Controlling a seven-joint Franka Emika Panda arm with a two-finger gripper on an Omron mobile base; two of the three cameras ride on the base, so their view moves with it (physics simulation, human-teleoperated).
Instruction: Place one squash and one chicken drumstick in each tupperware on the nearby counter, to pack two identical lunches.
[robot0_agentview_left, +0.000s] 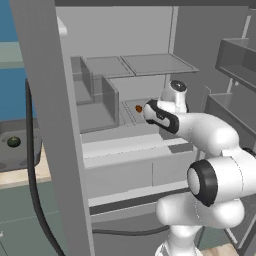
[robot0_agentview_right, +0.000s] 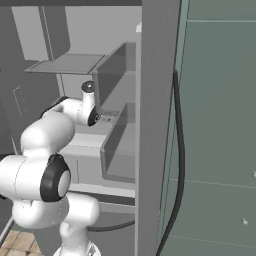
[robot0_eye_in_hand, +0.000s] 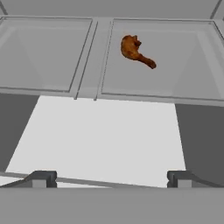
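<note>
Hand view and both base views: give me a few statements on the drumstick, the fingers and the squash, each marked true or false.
1. A chicken drumstick lies on a grey fridge shelf ahead of the gripper. True.
2. The fingers are closed on the drumstick. False: they stand wide apart, well short of it, holding nothing.
3. A squash sits in a dark grey tupperware at the left of the left base view. True.
4. A squash lies on the shelf beside the drumstick. False: the drumstick lies alone there.
5. The arm reaches into the open fridge. True.
</note>
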